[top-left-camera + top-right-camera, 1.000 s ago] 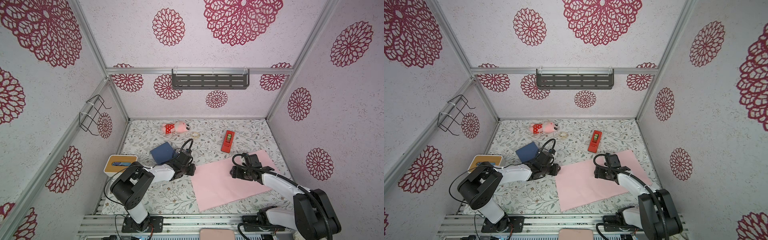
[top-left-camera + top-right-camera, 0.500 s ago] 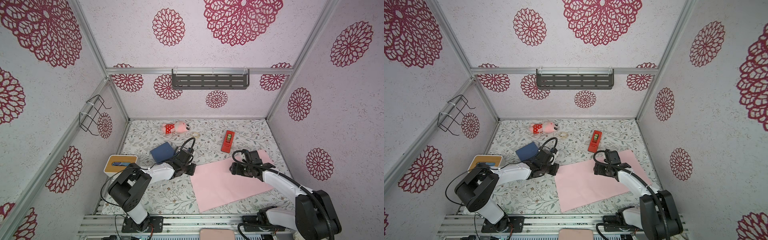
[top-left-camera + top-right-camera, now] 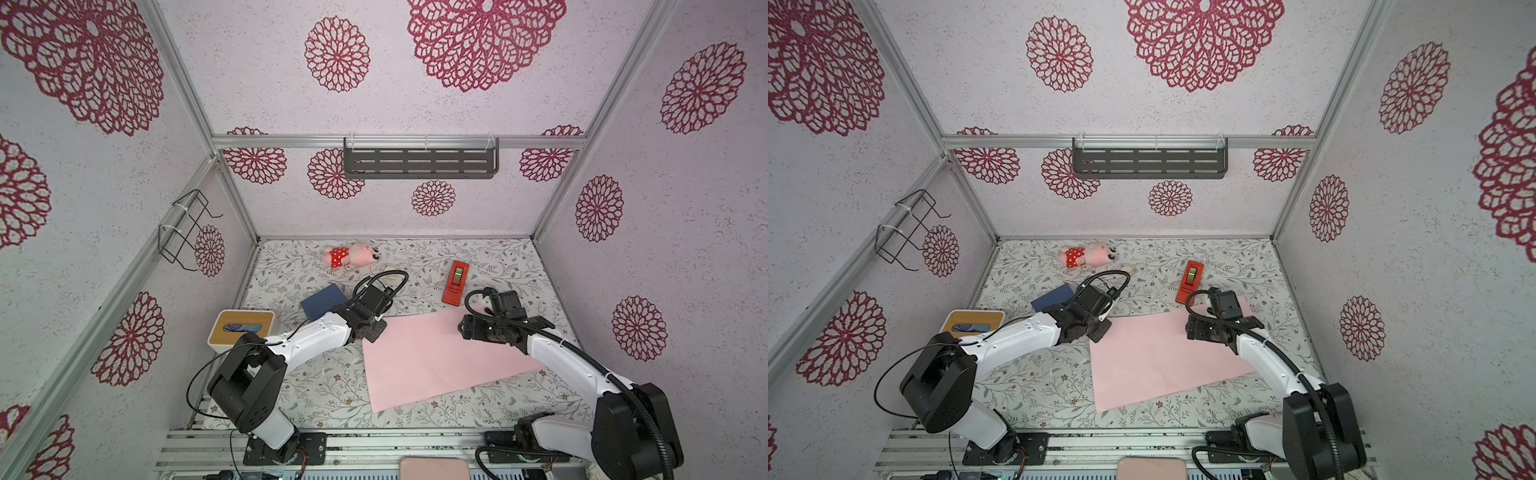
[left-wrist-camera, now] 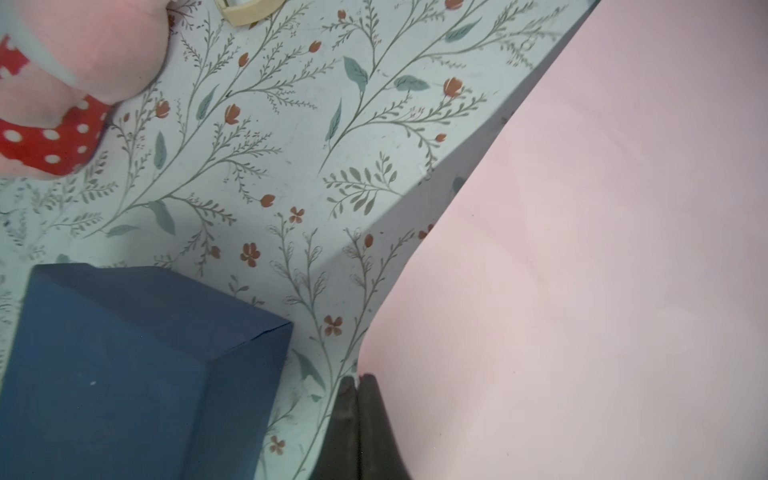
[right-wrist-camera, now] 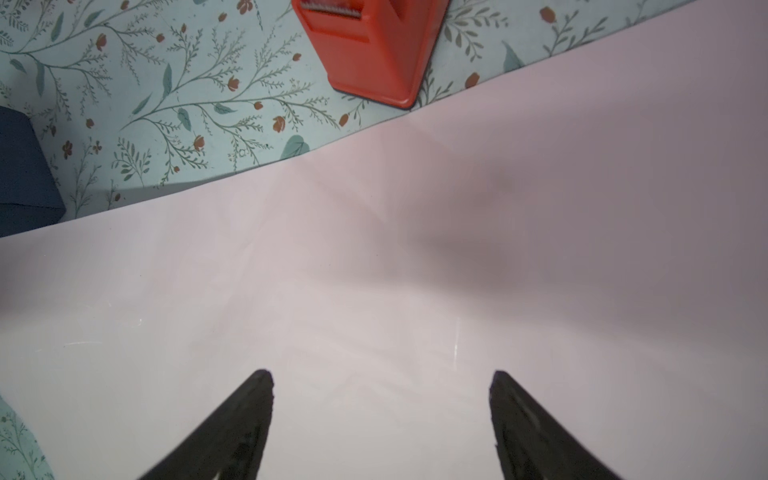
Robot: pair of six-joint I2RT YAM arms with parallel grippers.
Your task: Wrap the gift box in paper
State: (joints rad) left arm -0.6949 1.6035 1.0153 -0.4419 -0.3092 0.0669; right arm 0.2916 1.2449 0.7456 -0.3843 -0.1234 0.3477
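The paper [image 3: 436, 361] [image 3: 1158, 357] lies pink face up on the floral table. My left gripper [image 3: 370, 332] [image 4: 357, 380] is at its far left corner, shut on the paper's edge [image 4: 582, 291], which rises off the table there. The navy gift box [image 3: 324, 301] [image 3: 1052, 300] [image 4: 124, 374] stands just left of that gripper, off the paper. My right gripper [image 3: 463, 330] [image 5: 382, 374] hovers over the paper's [image 5: 374, 270] far right part, fingers wide apart with nothing between them. The box's corner [image 5: 20, 174] shows in the right wrist view.
A red tape dispenser [image 3: 456, 282] [image 5: 370, 45] lies just beyond the paper's far edge. A pink plush toy [image 3: 351, 254] [image 4: 62, 83] and a tape roll [image 4: 249, 8] are at the back. A wooden-topped tissue box [image 3: 241, 330] stands at the left wall. A pink pad [image 3: 434, 468] sits at the front edge.
My left gripper has closed on the paper's corner. The right gripper has drifted slightly toward the back over the paper, still open.
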